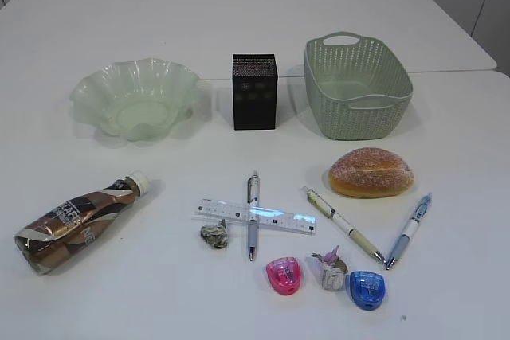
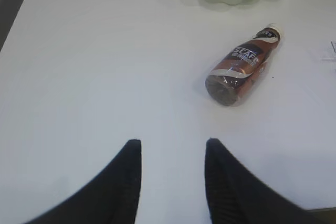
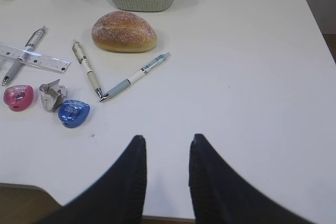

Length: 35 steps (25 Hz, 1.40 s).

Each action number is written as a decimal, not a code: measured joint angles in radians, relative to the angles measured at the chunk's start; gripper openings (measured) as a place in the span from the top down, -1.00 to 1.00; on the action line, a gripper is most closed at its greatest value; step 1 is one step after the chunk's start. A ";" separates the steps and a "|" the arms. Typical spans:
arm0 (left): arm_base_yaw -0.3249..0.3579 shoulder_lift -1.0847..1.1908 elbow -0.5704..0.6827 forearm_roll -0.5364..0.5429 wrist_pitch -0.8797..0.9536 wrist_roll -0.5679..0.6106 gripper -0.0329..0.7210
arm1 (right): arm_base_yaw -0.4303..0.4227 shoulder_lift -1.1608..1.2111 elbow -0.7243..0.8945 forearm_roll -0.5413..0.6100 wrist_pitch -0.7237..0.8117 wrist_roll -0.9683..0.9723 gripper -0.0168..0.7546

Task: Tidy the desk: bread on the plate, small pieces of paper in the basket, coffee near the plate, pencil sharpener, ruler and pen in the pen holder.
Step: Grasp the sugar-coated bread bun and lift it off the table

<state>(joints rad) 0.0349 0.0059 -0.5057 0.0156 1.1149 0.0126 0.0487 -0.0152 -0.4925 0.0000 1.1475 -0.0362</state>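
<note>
Your left gripper (image 2: 170, 174) and right gripper (image 3: 165, 169) both hang with jaws apart, holding nothing, over bare table (image 1: 446, 276) by the near edge. Toward the far edge stand the plate (image 1: 135, 98), pen holder (image 1: 254, 91) and basket (image 1: 358, 85); the plate and basket hold nothing. The bread (image 1: 371, 172) lies just before the basket, the coffee (image 1: 78, 224) near the left edge.

behind, my plate (image 1: 135, 98) sits left, pen holder (image 1: 254, 91) middle, basket (image 1: 357, 85) right; bread (image 1: 371, 172) lies before the basket, coffee (image 1: 80, 221) before the plate.
</note>
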 joint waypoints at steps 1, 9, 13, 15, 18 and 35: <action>0.000 0.000 0.000 0.000 0.000 0.000 0.18 | 0.000 0.000 0.000 0.000 0.000 0.000 0.34; 0.000 0.000 0.000 0.000 0.000 0.000 0.20 | 0.000 0.000 0.000 0.000 0.000 0.000 0.34; 0.000 0.000 0.000 0.000 0.000 0.000 0.20 | 0.000 0.000 0.000 0.000 0.000 0.000 0.34; 0.000 0.000 0.000 0.000 0.000 0.000 0.20 | 0.000 0.000 0.000 0.000 0.000 0.000 0.34; 0.000 0.000 0.000 0.000 0.000 0.000 0.20 | 0.000 0.000 0.000 0.000 0.000 0.000 0.34; 0.000 0.000 0.000 0.000 0.000 0.000 0.26 | 0.000 0.000 0.000 0.000 -0.004 0.000 0.34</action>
<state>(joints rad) 0.0349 0.0059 -0.5057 0.0156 1.1149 0.0126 0.0487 -0.0152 -0.4925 0.0000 1.1434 -0.0362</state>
